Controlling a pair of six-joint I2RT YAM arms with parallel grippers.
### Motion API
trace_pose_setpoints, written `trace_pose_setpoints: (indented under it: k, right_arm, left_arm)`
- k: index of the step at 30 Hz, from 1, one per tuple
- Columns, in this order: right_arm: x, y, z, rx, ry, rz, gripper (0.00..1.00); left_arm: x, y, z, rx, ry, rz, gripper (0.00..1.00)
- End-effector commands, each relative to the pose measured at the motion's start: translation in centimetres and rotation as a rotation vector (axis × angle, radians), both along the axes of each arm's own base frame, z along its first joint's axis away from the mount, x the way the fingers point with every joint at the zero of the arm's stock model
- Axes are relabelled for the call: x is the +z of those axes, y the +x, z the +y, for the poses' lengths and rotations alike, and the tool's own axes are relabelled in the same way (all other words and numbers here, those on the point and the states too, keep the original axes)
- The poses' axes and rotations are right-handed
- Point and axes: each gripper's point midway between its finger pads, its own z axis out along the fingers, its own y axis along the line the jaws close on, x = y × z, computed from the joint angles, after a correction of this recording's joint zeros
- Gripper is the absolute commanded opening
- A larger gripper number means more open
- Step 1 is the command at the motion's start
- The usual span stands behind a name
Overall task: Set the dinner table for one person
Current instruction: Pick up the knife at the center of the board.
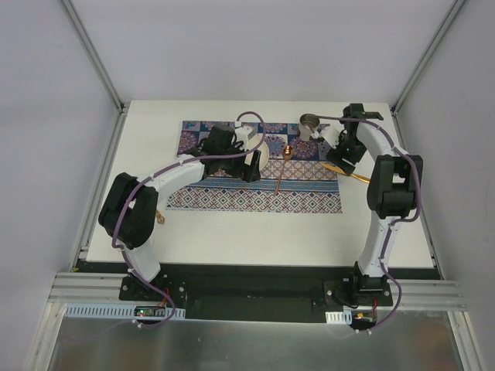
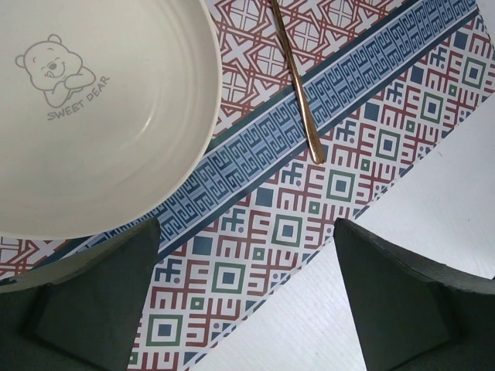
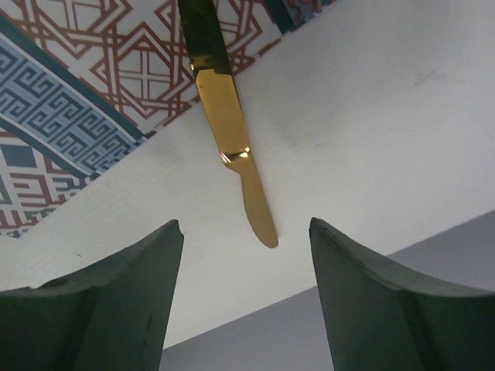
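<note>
Knife (image 3: 224, 116) handle cropped by R wrist view; L claw (image 2: 247, 309) & R claw (image 3: 246, 301) both apart, empty.

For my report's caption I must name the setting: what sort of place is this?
Probably a robotics lab test cell, not a home: two robot arms bolted at the edge of a white table, aluminium frame rails, bare grey walls. The placemat, plate and knife look like a staged setting.
</note>
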Motion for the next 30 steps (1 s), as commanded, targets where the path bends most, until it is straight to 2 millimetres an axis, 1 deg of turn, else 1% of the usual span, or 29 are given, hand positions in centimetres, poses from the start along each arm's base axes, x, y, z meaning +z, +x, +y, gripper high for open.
trace_pose_setpoints:
  k: [1,2,3,5,9,11,18,22,30]
  right_arm:
    - [-0.9,0.2,1.4,-0.022,0.018,0.041,0.69]
    - [-1.6,0.2,1.5,-0.035,0.023,0.052,0.68]
    - [-1.9,0.2,1.6,-0.045,0.034,0.062,0.68]
    - [-2.7,0.4,1.9,-0.069,0.039,0.075,0.67]
    - [-3.5,0.6,2.2,-0.084,0.045,0.092,0.67]
    - [-3.6,1.0,2.3,-0.094,0.053,0.084,0.67]
    - [-4.5,1.8,2.8,-0.103,0.067,0.092,0.67]
    - [-5.4,1.7,2.9,-0.106,0.068,0.113,0.66]
    - [-6.4,2.0,3.0,-0.111,0.069,0.121,0.66]
  left_arm:
    - [2.5,1.2,-0.8,-0.018,-0.034,-0.091,0.94]
    - [2.5,1.3,-0.8,-0.018,-0.032,-0.093,0.94]
    - [2.2,1.4,-0.8,-0.017,-0.026,-0.088,0.94]
    - [2.2,1.6,-0.8,-0.016,-0.026,-0.091,0.94]
    - [2.1,1.7,-0.8,-0.016,-0.024,-0.092,0.94]
    - [2.1,1.6,-0.8,-0.017,-0.024,-0.090,0.94]
    - [1.7,1.8,-0.7,-0.018,-0.015,-0.088,0.94]
    - [1.6,1.9,-0.6,-0.018,-0.014,-0.088,0.93]
    - [1.4,2.0,-0.8,-0.022,-0.018,-0.080,0.94]
